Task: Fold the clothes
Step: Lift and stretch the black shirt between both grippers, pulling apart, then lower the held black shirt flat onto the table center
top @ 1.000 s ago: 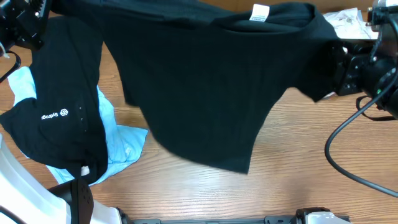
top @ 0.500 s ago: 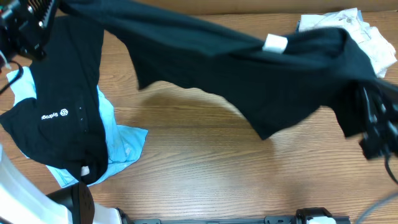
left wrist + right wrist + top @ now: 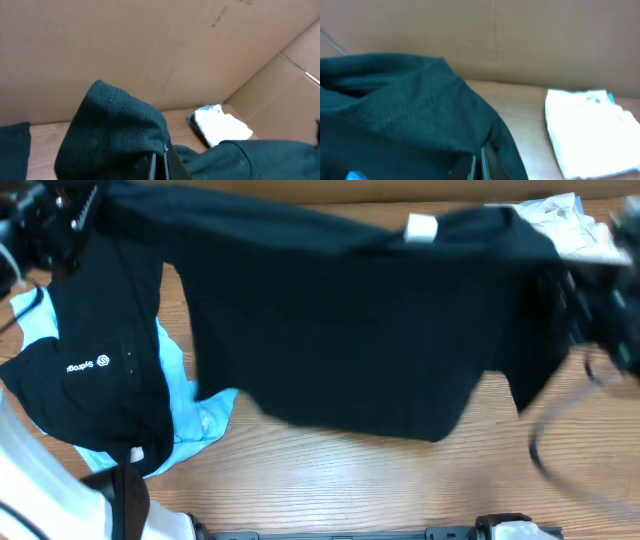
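Note:
A plain black T-shirt (image 3: 350, 330) with a small white tag (image 3: 421, 227) hangs spread above the table, held by its two shoulders. My left gripper (image 3: 75, 205) is shut on its left shoulder at the far left (image 3: 120, 130). My right gripper (image 3: 575, 270) is shut on its right shoulder at the far right, blurred in the overhead view; the fabric covers the left and lower part of the right wrist view (image 3: 405, 110). Another black garment with a small white logo (image 3: 95, 365) lies at the left over a light blue one (image 3: 195, 415).
A folded white garment (image 3: 575, 225) lies at the back right and shows in both wrist views (image 3: 222, 125) (image 3: 587, 130). Cardboard walls (image 3: 150, 45) stand behind the wooden table (image 3: 350, 480). A cable (image 3: 550, 450) hangs at the right.
The black T-shirt, bunched and swung up half a second ago, has dropped and spread wide again. My right gripper moved back up towards the far right; the left stayed put.

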{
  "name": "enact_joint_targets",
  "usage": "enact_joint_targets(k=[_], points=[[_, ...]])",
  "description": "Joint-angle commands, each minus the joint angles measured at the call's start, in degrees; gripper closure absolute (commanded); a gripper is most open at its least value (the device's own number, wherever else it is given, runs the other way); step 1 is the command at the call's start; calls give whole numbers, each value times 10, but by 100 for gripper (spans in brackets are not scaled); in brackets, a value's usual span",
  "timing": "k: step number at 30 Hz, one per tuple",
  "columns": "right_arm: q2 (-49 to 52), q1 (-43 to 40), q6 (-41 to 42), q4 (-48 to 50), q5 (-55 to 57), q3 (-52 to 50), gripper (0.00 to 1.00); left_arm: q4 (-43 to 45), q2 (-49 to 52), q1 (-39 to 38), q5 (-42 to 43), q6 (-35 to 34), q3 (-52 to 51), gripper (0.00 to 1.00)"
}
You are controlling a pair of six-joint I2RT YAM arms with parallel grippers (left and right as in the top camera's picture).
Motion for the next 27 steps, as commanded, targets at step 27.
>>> enact_joint_targets(k=[27], points=[[273,-5,-32,269,0,-1,96,149,238,-156,-242,87,-5,96]])
